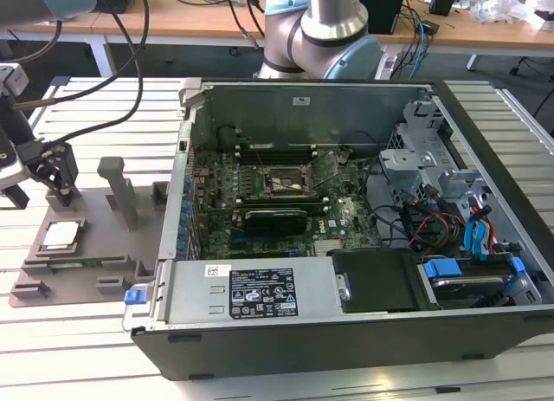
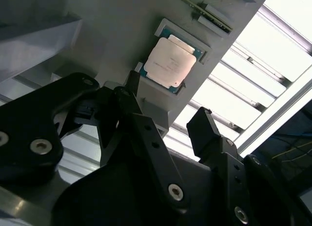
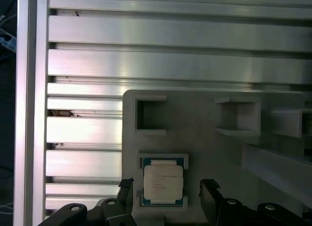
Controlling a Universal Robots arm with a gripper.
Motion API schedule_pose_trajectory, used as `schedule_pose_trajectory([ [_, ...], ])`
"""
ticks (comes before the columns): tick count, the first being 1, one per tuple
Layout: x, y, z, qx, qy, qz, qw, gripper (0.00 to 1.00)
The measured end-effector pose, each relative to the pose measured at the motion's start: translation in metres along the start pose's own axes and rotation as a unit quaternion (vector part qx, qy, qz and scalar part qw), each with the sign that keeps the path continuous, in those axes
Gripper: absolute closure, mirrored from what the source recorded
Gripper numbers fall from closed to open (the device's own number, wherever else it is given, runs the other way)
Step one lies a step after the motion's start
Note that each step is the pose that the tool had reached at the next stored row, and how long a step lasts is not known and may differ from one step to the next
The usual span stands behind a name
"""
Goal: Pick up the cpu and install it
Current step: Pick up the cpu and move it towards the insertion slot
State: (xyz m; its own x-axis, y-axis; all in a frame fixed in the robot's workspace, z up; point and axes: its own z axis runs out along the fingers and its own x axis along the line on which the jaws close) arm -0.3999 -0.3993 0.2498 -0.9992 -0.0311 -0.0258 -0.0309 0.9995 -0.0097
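Tool (image 1: pixel 59 189) is way over on the exterior view's left, hanging above a grey holder tray (image 1: pixel 95 262) that lies on the slatted metal surface (image 1: pixel 86 115). It's released, with the jaws spread apart and nothing between them.

The cpu (image 1: pixel 62 235) lies flat in its square pocket in that tray, silvery top up, just under the tool. In the first wrist view the cpu (image 3: pixel 163 182) has one black finger (image 3: pixel 126 188) on each side of its pocket, so the tool (image 3: pixel 167 187) lines up over the chip. In the second wrist view the cpu (image 2: pixel 170 62) lies a bit past the fingertips (image 2: pixel 201 121). From that angle the tool (image 2: pixel 165 101) looks apart from it, not touching. So the chip's not picked up yet.

Just beside the cpu, toward the exterior view's right, a grey upright post (image 1: pixel 121 189) sticks up from the same tray.

Next comes the computer case (image 1: pixel 346 332), lying on its side with the panel off, right beside the tray. The square black socket (image 1: pixel 286 183) is about mid-board, with no chip in it as far as I can tell. The long black expansion card (image 1: pixel 275 216) sits just in front of it.

Behind the case stands the arm (image 1: pixel 320 29). Over on the exterior view's right end of the case there's a drive cage with blue clips (image 1: pixel 450 271) and a tangle of cables.
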Motion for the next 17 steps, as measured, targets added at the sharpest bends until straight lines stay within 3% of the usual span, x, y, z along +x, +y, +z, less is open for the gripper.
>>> schedule_pose_trajectory([
  [3,0.0001,-0.0040,0.0030,-0.0001,-0.0001,0.000,1.0000,0.34],
  [17,0.0003,-0.0042,0.0123,0.0000,0.0000,0.000,1.0000,0.34],
])
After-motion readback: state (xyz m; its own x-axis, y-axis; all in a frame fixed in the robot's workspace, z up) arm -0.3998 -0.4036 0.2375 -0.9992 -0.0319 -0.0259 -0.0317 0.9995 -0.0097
